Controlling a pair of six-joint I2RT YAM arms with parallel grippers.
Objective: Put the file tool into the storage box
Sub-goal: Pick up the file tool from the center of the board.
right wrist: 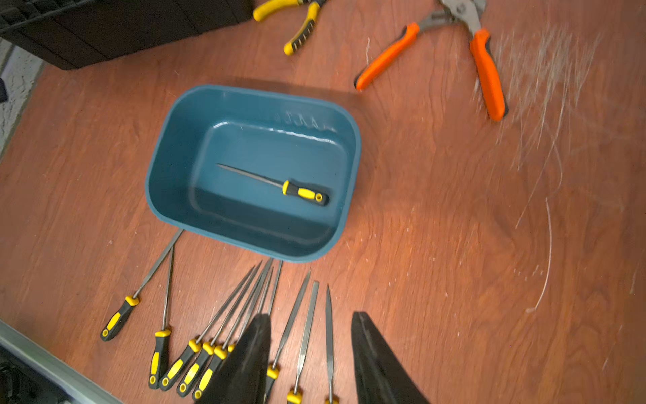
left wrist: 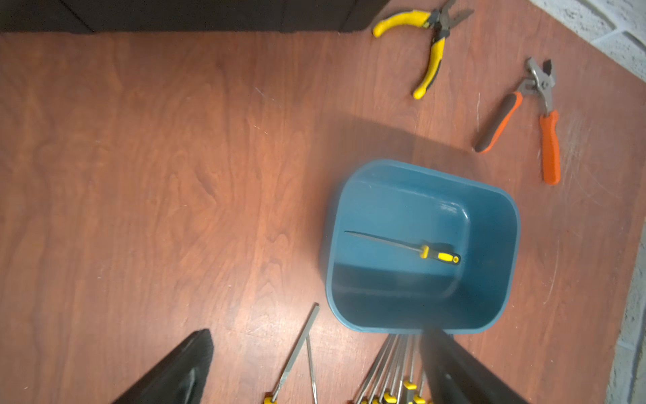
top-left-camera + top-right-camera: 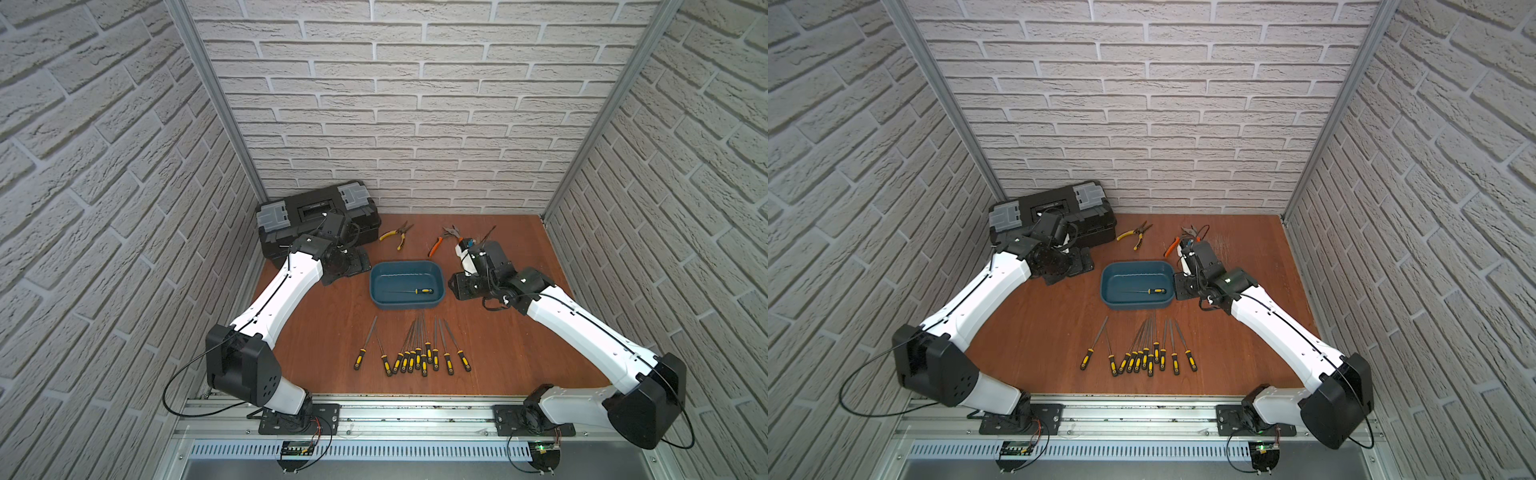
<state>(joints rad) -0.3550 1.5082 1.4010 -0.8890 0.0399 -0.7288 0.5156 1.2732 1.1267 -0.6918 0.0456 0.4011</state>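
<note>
One file tool (image 3: 415, 291) lies flat inside the teal storage box (image 3: 407, 306), so I judge this step done. Many more files (image 3: 415, 353) lie on the table (image 3: 519, 353) just beside it. The left gripper (image 2: 318, 332) and the right gripper (image 1: 309, 316) both have their jaws apart and hold nothing.

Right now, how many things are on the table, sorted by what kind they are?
Files: 12 (1 file in the storage box, 11 files on the table; they bunch up, so that is my best count)
Pliers: 2 (yellow-handled pliers, orange-handled pliers)
Boxes: 2 (storage box, black toolbox)
Total: 16
</note>
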